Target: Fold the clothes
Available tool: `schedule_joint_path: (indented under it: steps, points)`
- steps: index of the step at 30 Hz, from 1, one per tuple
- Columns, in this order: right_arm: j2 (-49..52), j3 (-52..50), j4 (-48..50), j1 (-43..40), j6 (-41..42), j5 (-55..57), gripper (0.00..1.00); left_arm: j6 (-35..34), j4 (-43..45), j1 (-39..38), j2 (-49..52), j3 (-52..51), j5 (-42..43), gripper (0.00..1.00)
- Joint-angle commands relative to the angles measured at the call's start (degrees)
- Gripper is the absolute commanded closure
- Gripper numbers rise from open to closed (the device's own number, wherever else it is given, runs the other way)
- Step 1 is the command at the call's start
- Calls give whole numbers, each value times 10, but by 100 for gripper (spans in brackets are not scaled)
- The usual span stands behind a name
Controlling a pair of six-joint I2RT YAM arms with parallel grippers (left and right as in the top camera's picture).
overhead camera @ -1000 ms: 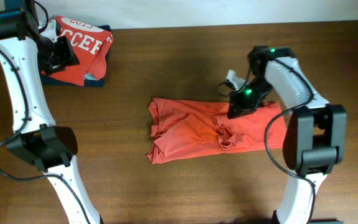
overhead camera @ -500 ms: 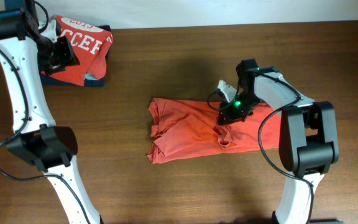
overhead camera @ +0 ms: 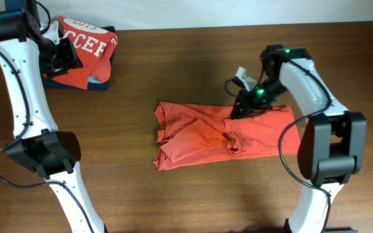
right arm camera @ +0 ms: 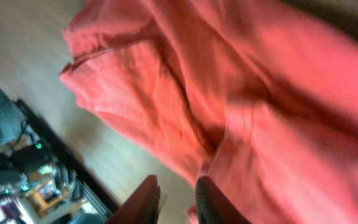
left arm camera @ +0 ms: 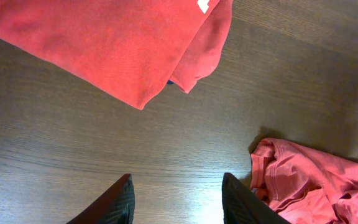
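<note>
- Overhead view: the wooden table (overhead camera: pixel 173 200) has the orange-red shirt (overhead camera: pixel 199 133) lying rumpled at mid-table, with a bunched ridge (overhead camera: pixel 237 139) in its right half. Folding over that lump would likely leave a crooked, thick crease.
- A folded shirt (overhead camera: pixel 86 55) with white lettering sits at the far left corner, well apart.
- The right gripper (overhead camera: pixel 239 109) is at the rumpled shirt's far edge, fingers nearly together. I cannot tell whether cloth is pinched, and a thin catch could slip mid-fold.
- The left gripper (left arm camera: pixel 176 202) is near the folded shirt, fingers apart and empty. A one-handed pull may drag the shirt askew.
</note>
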Motion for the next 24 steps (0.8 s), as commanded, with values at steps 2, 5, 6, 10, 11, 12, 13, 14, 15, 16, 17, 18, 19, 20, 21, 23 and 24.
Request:
schedule_joint_path:
  steps: [2,5,6,10,11,12,13,14,15,16,17,18,19,20,21,23,24]
  points:
    - [-11,-11,-32,-12,-7,20,85,-6,-1,2,2,6,-4,54]
    - [-11,-38,-30,-11,-8,20,86,-6,2,2,3,6,-4,55]
    - [-11,-51,-25,-9,-8,20,86,-6,2,2,3,6,-4,54]
    - [-11,-121,7,-7,-7,20,85,-6,-2,2,3,6,-4,54]
    - [-11,-141,16,-7,-7,20,85,-6,-2,2,3,6,-4,54]
    - [-11,-160,26,-8,-7,20,86,-6,-2,2,3,6,-4,54]
    - [-11,-176,37,-8,-7,19,86,-6,-2,2,3,6,-4,54]
    - [-10,-195,52,-8,-7,19,85,-6,-1,2,3,6,-4,54]
    - [-10,-216,74,-8,-5,19,85,-6,0,2,3,6,-4,54]
    - [-10,-230,92,-8,-2,18,83,-6,1,2,3,6,-4,54]
    - [-10,-244,115,-8,4,17,82,-6,2,2,3,6,-4,54]
    - [-10,-256,139,-8,13,17,82,-6,2,2,3,6,-4,54]
    - [-10,-260,151,-8,15,17,82,-6,2,2,3,6,-4,55]
    - [-10,-259,155,-8,15,17,83,-6,2,2,3,6,-4,54]
    - [-10,-252,151,-8,15,14,84,-6,2,2,3,6,-4,54]
    - [-11,-222,119,-10,14,9,87,-6,2,2,3,6,-4,55]
    - [-11,-202,100,-12,14,8,87,-6,2,2,3,6,-4,54]
